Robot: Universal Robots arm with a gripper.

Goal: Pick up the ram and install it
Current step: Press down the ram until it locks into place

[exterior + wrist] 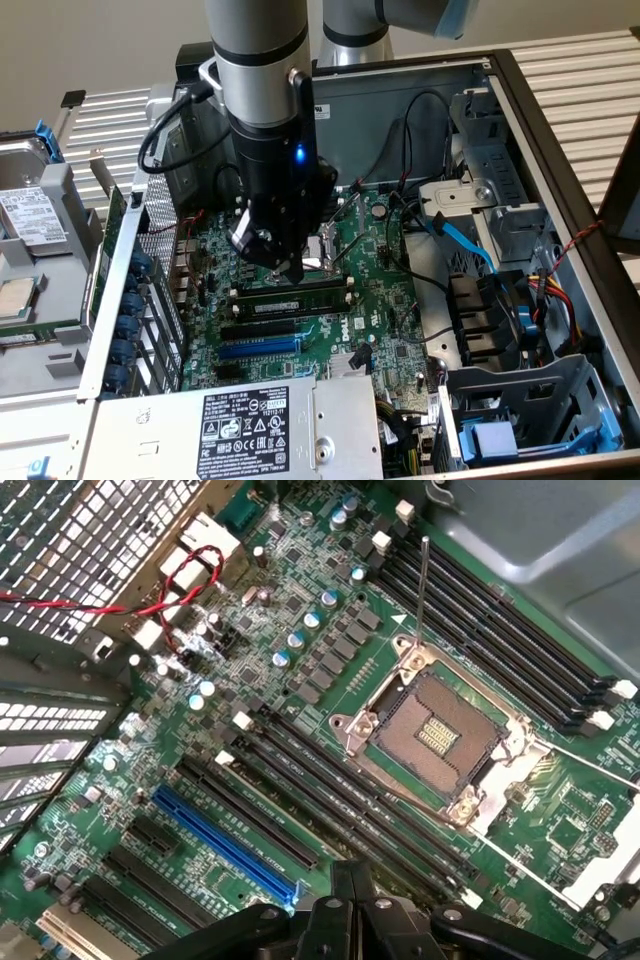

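Note:
The ram [262,298], a long thin green stick with black chips, stands on edge in a black slot on the motherboard [380,330], just in front of the CPU socket [325,250]. My gripper [291,272] hangs straight over the ram's middle with its fingers shut, tips right at the top edge; I cannot tell whether they touch it. In the wrist view the shut gripper [350,882] points down at the row of long black memory slots [330,810] beside the open CPU socket [435,730].
A blue expansion slot [258,348] [225,845] lies beside the memory slots. The power supply [260,430] borders the board in front. Blue and black cables [470,245] and a drive cage [530,410] crowd the exterior view's right. The case's perforated wall [155,290] stands on its left.

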